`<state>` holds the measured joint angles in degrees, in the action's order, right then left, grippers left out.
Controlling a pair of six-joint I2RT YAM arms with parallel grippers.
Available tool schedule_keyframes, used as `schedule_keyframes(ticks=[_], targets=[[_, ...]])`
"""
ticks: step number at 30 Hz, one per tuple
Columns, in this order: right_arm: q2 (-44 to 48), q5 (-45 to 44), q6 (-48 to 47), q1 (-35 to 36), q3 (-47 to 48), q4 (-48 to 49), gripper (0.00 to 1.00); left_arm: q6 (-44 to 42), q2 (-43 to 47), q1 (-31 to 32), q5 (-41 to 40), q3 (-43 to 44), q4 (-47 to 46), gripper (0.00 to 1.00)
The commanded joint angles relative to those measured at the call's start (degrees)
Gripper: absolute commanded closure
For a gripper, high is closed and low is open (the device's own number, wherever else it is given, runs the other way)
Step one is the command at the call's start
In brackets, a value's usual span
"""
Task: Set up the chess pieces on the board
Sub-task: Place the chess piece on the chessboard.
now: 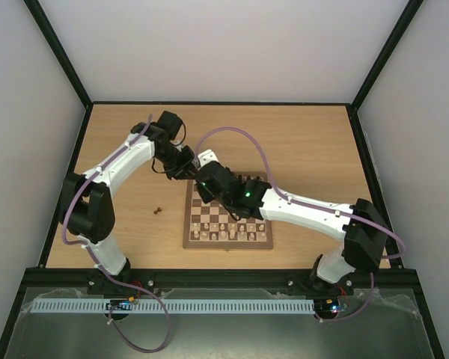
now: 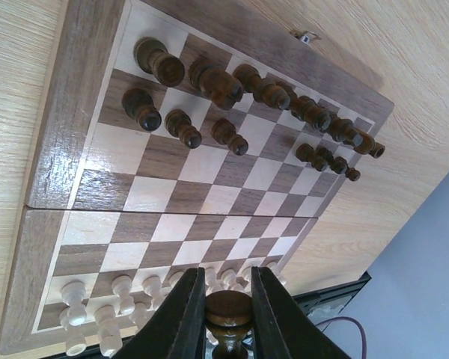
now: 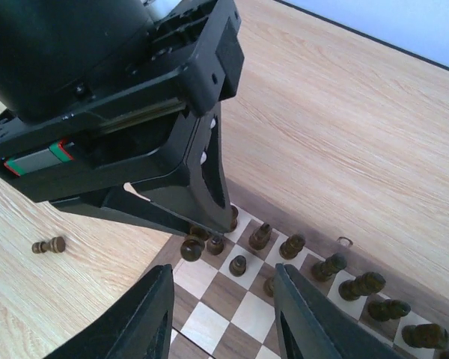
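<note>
Chess pieces of the dark set mostly stand in two rows along the far edge of the board. One held piece is clamped in the left end effector above the board's far left corner, and a stray piece lies toppled on the worktop left of the board. The right end effector hovers alongside, jaws apart and empty. A placing step seems in hand, so the next move calls for lowering the held piece upright into the gap in the front dark row, clear of its neighbours
</note>
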<state>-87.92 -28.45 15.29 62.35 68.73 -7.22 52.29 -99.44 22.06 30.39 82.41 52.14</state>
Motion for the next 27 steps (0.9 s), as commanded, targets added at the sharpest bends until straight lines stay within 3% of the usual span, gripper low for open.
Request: schedule_keyframes(ticks=[1,17,27], targets=[[-1.56,0.11,-1.57,0.25,-0.04,1.72,0.63,1.20,2.10,-0.01,2.49,-0.71,0.33,0.98],[-5.41,2.65,-2.20,1.28,0.75,0.92,0.67,1.76,1.54,-0.09,3.63,-0.06,0.14,0.98],[-6.41,-2.03,-1.50,1.37,1.66,1.12,0.70,1.63,1.86,-0.09,3.80,-0.40,0.05,0.98]])
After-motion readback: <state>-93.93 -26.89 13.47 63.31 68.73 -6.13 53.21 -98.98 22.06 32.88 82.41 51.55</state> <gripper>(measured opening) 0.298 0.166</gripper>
